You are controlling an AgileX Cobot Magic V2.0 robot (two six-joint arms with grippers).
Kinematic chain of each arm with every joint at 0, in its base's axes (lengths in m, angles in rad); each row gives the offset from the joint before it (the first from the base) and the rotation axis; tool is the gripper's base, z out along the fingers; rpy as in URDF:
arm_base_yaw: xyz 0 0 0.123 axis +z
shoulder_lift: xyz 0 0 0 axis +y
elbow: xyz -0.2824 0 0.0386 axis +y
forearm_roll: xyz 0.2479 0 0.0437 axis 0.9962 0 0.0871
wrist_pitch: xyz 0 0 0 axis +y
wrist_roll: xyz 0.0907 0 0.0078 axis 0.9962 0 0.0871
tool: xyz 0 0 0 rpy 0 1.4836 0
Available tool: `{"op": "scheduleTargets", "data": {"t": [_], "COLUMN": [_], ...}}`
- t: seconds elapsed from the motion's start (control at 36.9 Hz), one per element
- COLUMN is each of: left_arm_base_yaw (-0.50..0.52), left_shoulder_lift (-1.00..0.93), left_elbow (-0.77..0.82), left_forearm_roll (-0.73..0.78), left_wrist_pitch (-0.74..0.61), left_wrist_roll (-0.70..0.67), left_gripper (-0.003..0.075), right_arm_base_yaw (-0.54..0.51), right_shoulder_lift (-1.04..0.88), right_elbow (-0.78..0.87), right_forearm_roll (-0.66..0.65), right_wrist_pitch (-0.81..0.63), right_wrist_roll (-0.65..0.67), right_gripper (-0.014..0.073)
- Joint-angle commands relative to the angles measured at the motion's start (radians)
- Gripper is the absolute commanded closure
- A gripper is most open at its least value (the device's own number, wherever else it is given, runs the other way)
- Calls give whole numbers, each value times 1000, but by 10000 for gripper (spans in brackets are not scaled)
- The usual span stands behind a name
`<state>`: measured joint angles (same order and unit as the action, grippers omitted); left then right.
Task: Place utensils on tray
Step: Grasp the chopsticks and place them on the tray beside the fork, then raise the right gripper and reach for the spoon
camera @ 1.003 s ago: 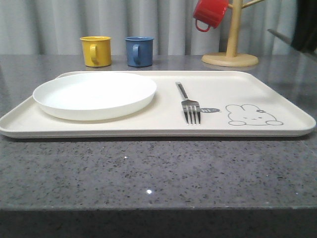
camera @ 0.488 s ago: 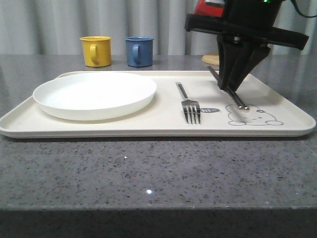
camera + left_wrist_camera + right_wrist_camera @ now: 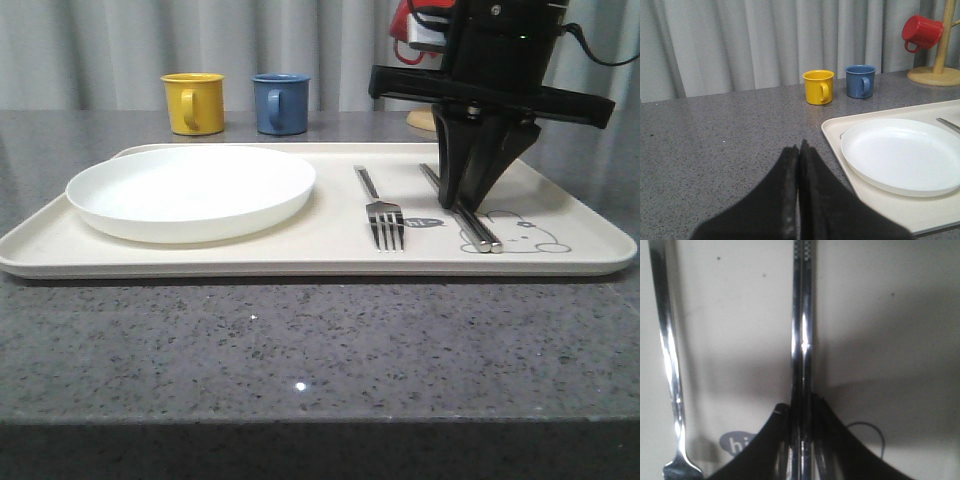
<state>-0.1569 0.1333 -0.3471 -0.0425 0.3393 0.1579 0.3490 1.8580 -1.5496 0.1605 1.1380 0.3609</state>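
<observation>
Right claw (image 3: 471, 205): seen low over the right half of the tray, fingers pinched around the chopsticks; in the right wrist view (image 3: 802, 440) the two dark fingers are pressed against the pair from both sides.
Chopsticks (image 3: 474, 228): held side by side as one bundle, their near tips resting on the tray right over the rabbit drawing (image 3: 520, 232), the far ends angled toward the back rim.
Fork (image 3: 384, 217): laid flat on the tray just left of the chopsticks, tines toward the near edge, not touched by anything.
Tray (image 3: 300, 255): big cream one, set on the grey counter (image 3: 300, 350).
Plate (image 3: 190, 190): white, round, parked on the tray's left half, well apart from the cutlery.
Left claw (image 3: 799, 155): seen in its wrist view, fingers pressed together with nothing between them, hanging over bare counter beside the tray's left edge.
Mugs: yellow (image 3: 193, 102) and blue (image 3: 281, 103) stood behind the tray; a red one (image 3: 921, 32) hung on the wooden rack (image 3: 941, 50).
</observation>
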Motion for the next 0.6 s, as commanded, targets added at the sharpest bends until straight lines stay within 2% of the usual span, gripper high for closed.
{"op": "scheduleTargets", "data": {"t": [0.0,0.11,0.35,0.46,0.57], "left_arm_base_yaw": [4,4,4,4,4], "left_shoulder_lift": [12,12,12,12,12], "left_elbow": [-28,-28,-28,-28,-28], "left_forearm_roll": [-9,-9,-9,-9,-9], "left_wrist_pitch": [-80,-80,-80,-80,-80], "left_wrist_roll": [-10,-10,-10,-10,-10], "left_gripper": [738,738,738,738,738], "right_arm_base_yaw": [-1,-1,-39,-144,-293], "right_shoulder_lift": [-46,-55,-129,-159,-164], "right_elbow": [-42,-71,-154,-155,-155], "right_forearm_roll": [-6,-29,-174,-182,-182], "right_wrist_pitch": [5,28,115,152,188], "right_wrist_roll": [3,3,-42,-116,-196], "right_gripper": [305,237,232,232,232]}}
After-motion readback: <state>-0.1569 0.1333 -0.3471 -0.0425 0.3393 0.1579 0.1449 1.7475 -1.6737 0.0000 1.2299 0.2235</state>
